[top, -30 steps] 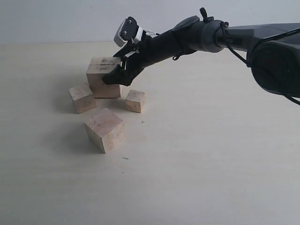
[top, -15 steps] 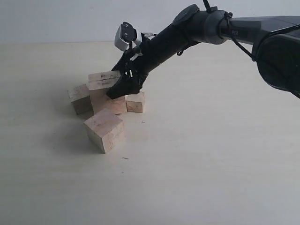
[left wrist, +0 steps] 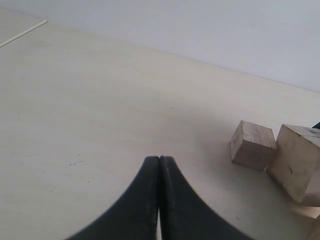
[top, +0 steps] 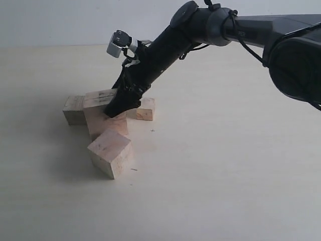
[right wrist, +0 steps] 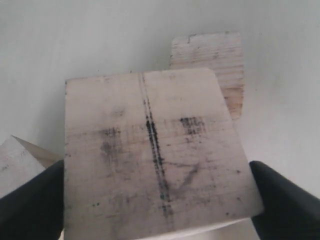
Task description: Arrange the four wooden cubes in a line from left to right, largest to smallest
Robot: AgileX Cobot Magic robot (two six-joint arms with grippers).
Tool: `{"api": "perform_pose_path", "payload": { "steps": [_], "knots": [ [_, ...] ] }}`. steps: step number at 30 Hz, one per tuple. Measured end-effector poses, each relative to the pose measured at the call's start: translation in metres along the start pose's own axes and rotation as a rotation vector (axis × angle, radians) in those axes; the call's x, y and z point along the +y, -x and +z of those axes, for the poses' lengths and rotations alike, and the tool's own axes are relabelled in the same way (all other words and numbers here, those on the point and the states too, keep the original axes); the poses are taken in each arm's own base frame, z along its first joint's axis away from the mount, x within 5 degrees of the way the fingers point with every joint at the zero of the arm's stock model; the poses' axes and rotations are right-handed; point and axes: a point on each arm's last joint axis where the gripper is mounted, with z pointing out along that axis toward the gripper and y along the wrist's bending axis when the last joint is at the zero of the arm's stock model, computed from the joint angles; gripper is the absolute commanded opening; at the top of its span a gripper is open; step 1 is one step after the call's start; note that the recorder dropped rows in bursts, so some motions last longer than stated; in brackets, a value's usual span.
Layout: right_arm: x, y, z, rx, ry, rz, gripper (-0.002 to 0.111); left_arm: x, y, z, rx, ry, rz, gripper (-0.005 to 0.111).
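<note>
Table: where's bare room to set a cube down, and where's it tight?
Free: the wide table right of the small cube; the strip in front of the front cube; the stretch left of the left cube. Tight: the cubes bunch around the big cube, with the right arm reaching in over them.

largest cube: right side hidden behind the right gripper
smallest cube: left edge partly hidden behind the right arm
leftmost cube: right part behind the largest cube
left gripper: base cut off by the picture's edge
</note>
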Motion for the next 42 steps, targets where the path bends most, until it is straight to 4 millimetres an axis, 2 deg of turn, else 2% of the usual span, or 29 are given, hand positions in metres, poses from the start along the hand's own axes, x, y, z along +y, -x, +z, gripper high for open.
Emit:
{"api": "perform_pose_path", "payload": {
  "steps": [4,14,23,42],
  "knots": [
    [0.001,0.003,-0.006,0.046,-0.037,-0.01,0.0,0.0,0.0,0.0,0.0,0.0,0.0,0.0],
    [-0.014,0.005,-0.01,0.043,-0.224,-0.034,0.0,0.0,0.0,0.0,0.0,0.0,0.0,0.0],
    [-0.012,0.002,-0.013,0.103,-0.221,-0.068,0.0,0.0,0.0,0.0,0.0,0.0,0.0,0.0],
    [-0.007,0.0,-0.017,0.137,-0.184,-0.013,0.0,0.0,0.0,0.0,0.0,0.0,0.0,0.0]
  ]
}}
